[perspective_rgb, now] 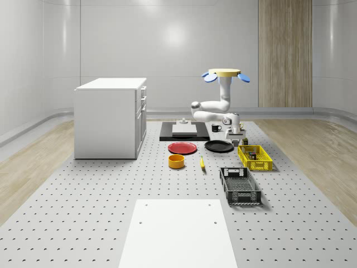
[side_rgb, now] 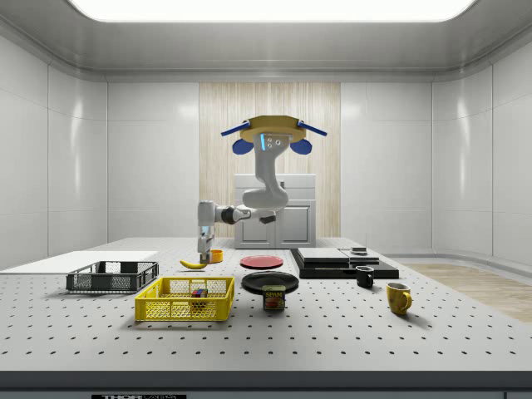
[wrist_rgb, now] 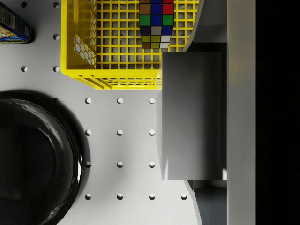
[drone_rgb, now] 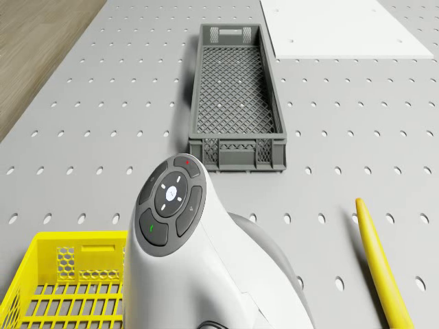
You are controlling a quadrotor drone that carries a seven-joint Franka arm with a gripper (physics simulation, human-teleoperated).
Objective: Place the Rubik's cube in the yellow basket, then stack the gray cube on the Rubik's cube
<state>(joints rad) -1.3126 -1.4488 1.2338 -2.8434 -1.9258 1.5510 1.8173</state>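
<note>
Wrist view puts the gray cube (wrist_rgb: 192,117) between the gripper's fingers (wrist_rgb: 241,93), which are clamped on it, so the block is carried above the table and not resting on anything. The Rubik's cube (wrist_rgb: 156,24) already lies inside the yellow basket (wrist_rgb: 112,77), so by judgement step 1 is done and step 2, the stack, is in hand. From this camera the gray cube sits short of the basket's near wall, beside the black plate (wrist_rgb: 35,159), with a small can (wrist_rgb: 14,26) just off the basket's corner.

Side view shows the gripper (side_rgb: 203,243) hanging well above the table, and the whole-scene view shows the drone (perspective_rgb: 225,74) hovering behind the basket (perspective_rgb: 255,157), its arm reaching down toward the basket's far end.

3 risks stand out. If the gripper descends before it is centred over the Rubik's cube, the gray cube could strike the basket rim and twist in the grip. If it is released off-centre or from too high, it may slide off the Rubik's cube into the basket. Any drift of the hovering drone would carry straight into the placement.
</note>
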